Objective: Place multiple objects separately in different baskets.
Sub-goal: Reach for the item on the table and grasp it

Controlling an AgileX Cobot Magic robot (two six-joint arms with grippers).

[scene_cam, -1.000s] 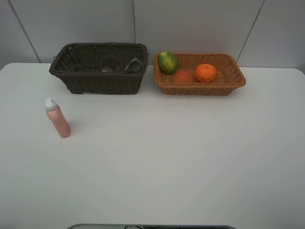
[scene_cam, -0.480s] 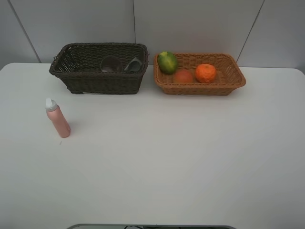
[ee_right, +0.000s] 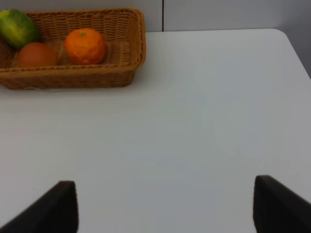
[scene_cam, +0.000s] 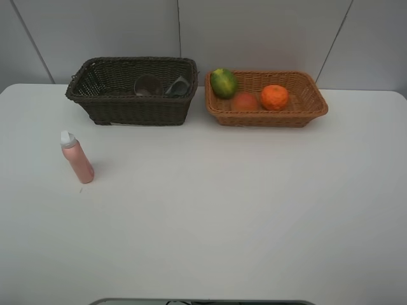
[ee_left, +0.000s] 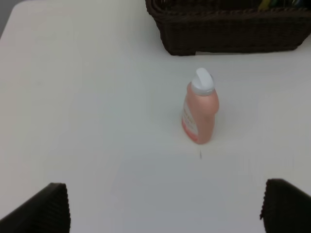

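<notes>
One item remains out: the pink bottle (ee_left: 199, 112) stands upright on the surface (scene_cam: 222, 210), straight ahead of your left gripper (ee_left: 165, 206). Its jaws gape wide and empty; the right gripper (ee_right: 165, 204), also wide, sits farther off.

The pink white-capped bottle (scene_cam: 77, 159) stands upright near the table's left edge, while the dark brown basket (scene_cam: 130, 108) at the rear holds a grey pump bottle (scene_cam: 179, 86) and purple cup (scene_cam: 148, 86), and the adjacent tan basket (scene_cam: 267, 113) holds 3 fruits: green (scene_cam: 224, 82), red-orange (scene_cam: 244, 101), orange (scene_cam: 275, 97).
</notes>
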